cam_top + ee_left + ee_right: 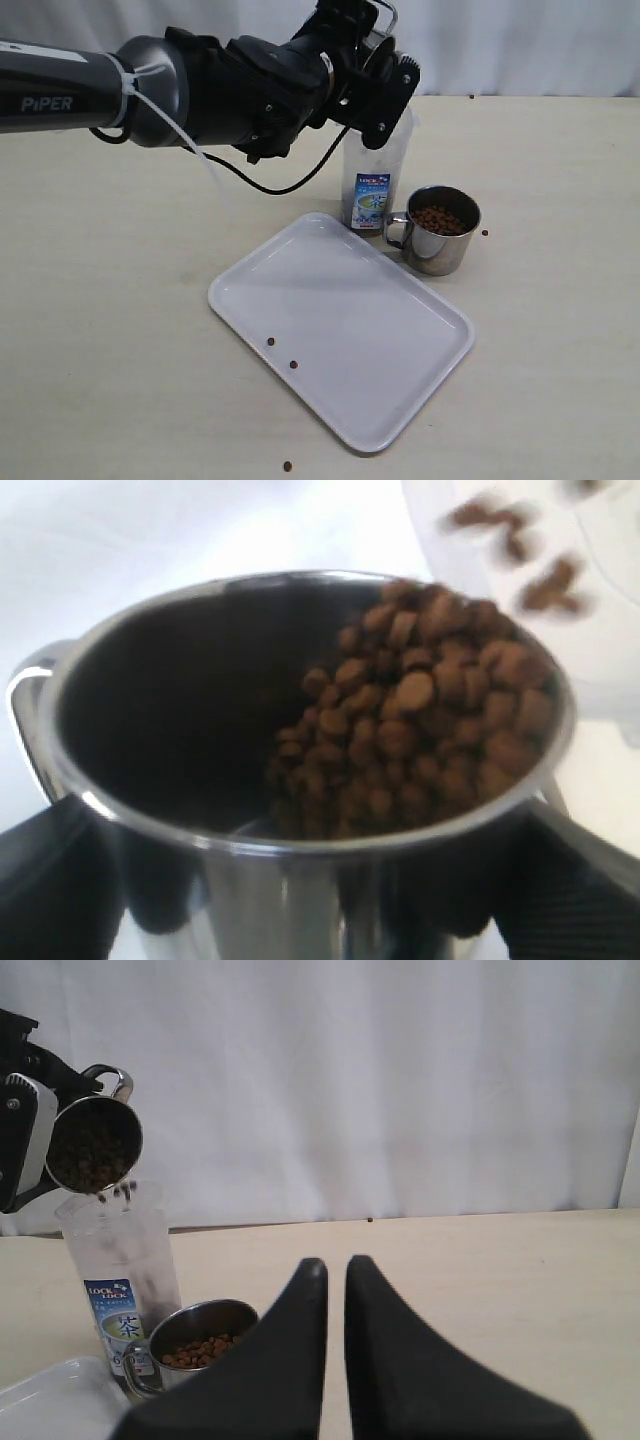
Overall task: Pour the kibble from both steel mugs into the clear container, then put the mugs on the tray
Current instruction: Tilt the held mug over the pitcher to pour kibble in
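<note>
Left pincer is up at far centre, jaws set wide and clamped on the sides of a short shiny stainless-steel mug with a small loop handle. This held mug is tipped over, its mouth above the rim of the tall translucent plastic cylinder with a blue-and-white label, the clear container. Small round reddish-brown kibble is piled against the low side of the held mug, and a few pellets are in mid-air at the lip, blurred.

The clear container stands upright on the pale counter. How much is inside is hard to tell through the cloudy wall.

A second mug, same steel type, stands upright just right of the clear container with its handle towards it; whether they touch is unclear. It is full of pellets.

The flat white rectangular plastic tray, with rounded corners, lies angled on the near side of both. It carries no mug, only two loose pellets near its left edge. Stray pellets lie on the counter too.

Right pincer is raised over the counter, black fingers nearly together with only a slit between them — holding nothing. It faces the second mug and a white curtain.
</note>
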Controlling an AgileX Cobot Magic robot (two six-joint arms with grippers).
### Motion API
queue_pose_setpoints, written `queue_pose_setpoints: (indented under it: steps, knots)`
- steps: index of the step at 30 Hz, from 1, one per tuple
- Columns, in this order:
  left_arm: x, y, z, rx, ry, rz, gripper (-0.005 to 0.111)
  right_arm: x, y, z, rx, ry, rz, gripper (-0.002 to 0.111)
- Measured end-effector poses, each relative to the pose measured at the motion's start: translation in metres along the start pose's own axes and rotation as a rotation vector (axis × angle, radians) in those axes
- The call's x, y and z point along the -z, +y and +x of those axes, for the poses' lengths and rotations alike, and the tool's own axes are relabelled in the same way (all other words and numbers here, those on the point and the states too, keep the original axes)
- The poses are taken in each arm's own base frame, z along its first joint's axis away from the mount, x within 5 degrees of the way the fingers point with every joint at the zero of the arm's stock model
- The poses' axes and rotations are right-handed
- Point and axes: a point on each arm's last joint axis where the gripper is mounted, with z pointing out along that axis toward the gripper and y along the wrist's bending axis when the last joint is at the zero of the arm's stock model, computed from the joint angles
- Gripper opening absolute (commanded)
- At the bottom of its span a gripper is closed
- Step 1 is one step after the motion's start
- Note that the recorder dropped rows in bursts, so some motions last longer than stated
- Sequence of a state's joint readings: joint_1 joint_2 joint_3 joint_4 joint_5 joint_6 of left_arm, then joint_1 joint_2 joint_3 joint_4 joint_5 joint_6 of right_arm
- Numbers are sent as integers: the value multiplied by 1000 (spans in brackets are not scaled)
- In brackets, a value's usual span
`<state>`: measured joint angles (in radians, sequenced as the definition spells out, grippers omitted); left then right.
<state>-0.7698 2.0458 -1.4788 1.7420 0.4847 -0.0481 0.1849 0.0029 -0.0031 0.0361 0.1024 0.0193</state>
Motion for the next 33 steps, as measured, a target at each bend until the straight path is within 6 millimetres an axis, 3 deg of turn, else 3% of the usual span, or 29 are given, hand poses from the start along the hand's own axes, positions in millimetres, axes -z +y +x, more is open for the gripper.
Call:
queue_pose_setpoints:
  steps: [33]
  knots:
    - [2, 1, -7, -230, -37, -6, 0, 0, 0, 0, 0, 0, 0, 5]
